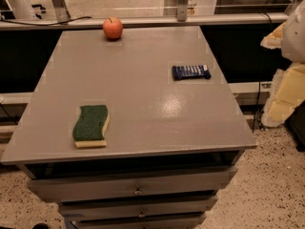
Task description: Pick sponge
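The sponge [90,125] lies flat near the front left of the grey table top [143,89]. Its dark green scouring side faces up and a pale yellow foam layer shows along its front and right edges. My gripper [282,99] shows as pale cream and white parts of the arm at the right edge of the camera view. It is beyond the table's right side, far from the sponge, and holds nothing that I can see.
A dark blue wrapped bar [191,71] lies at the right middle of the table. A red apple [113,28] stands at the far edge. Drawers [137,187] sit below the table's front edge. A rail [143,20] runs behind the table.
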